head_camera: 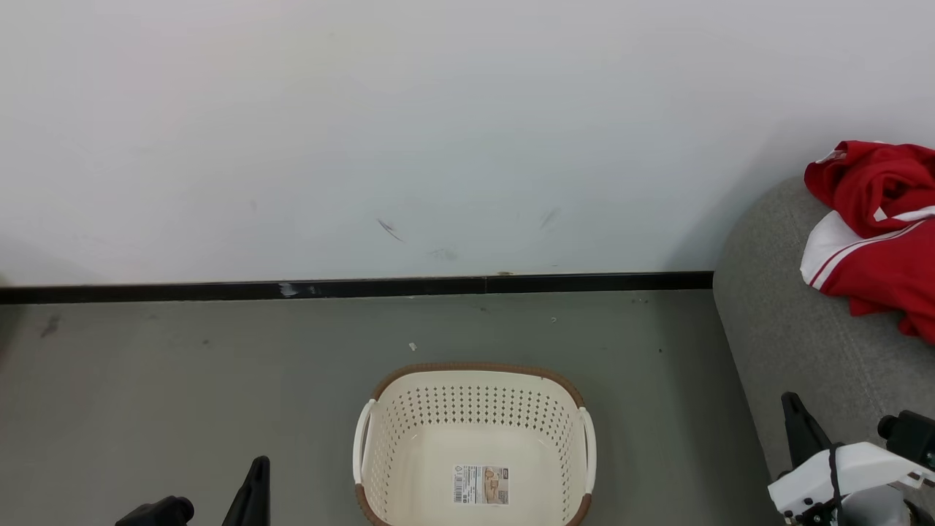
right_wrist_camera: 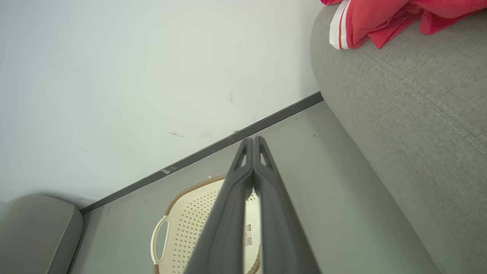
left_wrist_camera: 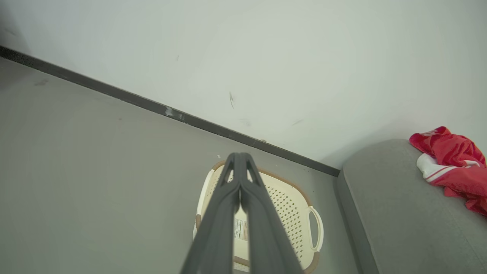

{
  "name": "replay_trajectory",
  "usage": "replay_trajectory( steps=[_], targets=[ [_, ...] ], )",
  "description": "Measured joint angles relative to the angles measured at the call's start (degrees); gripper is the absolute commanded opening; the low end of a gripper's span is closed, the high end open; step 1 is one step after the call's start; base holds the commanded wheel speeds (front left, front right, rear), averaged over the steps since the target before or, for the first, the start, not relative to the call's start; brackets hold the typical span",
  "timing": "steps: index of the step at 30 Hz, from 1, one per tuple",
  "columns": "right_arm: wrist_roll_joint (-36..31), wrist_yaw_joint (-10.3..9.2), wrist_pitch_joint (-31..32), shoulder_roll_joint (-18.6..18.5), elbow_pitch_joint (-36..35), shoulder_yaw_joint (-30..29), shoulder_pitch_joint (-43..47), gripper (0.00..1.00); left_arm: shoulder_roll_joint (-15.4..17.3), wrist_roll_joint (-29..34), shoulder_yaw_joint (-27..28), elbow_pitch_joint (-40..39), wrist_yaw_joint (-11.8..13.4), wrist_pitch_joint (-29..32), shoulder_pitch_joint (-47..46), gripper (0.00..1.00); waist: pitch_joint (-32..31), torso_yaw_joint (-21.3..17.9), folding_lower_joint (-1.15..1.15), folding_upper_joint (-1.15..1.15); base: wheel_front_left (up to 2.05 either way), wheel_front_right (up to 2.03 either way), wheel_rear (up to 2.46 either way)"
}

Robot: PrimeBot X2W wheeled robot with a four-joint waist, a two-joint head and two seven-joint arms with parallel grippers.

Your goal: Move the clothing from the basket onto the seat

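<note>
At 7 o'clock in the head view, the left gripper [left_wrist_camera: 239, 161] hangs above the grey floor [head_camera: 146, 380], its two dark fingers pressed together with nothing between them. At 6 o'clock the basket [head_camera: 475, 367] stands upright, mouth up, its white handles on the 9 and 3 o'clock sides. The label sticker [head_camera: 481, 484] shows on its bottom. Its near end is cut off, so its long axis cannot be told. At 5 o'clock the right gripper [right_wrist_camera: 253, 144] is likewise pressed shut on nothing. The seat [head_camera: 789, 343] fills 4 o'clock, rounded end toward the wall [head_camera: 438, 131]. The clothing [head_camera: 876, 234] lies heaped on it at 3 o'clock, long axis roughly 12 to 6, white band facing 9.
</note>
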Motion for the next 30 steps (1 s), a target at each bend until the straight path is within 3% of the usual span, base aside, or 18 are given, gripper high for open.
replay_trajectory(
  steps=[9, 16, 21, 30],
  targets=[
    [8.2, -0.01, 2.9, -0.1, -0.2, -0.3, -0.7, 0.00, -0.4, -6.4, 1.9, 0.1, -1.5, 1.8, -0.4, 0.00, -0.3, -0.7, 0.48, 0.00, 0.00, 0.00, 0.00],
    [15.5, -0.01, 4.8, -0.2, -0.8, -0.4, -0.7, 0.00, -0.6, -11.8, 3.4, 0.4, -3.0, 3.3, -0.6, 0.00, -0.6, -1.2, 0.71, 0.00, 0.00, 0.00, 0.00],
    [21.0, -0.02, 5.6, -0.3, -1.6, -0.3, -0.7, 0.00, -0.8, -16.0, 4.6, 0.7, -3.5, 4.4, -0.7, 0.00, -0.7, -1.5, 0.69, 0.00, 0.00, 0.00, 0.00],
    [28.2, -0.02, 6.8, -0.4, -2.3, 0.1, -0.7, 0.00, -1.1, -21.3, 6.2, 1.2, -5.0, 5.7, -1.8, 0.00, -0.4, -1.8, 0.32, 0.00, 0.00, 0.00, 0.00]
  ],
)
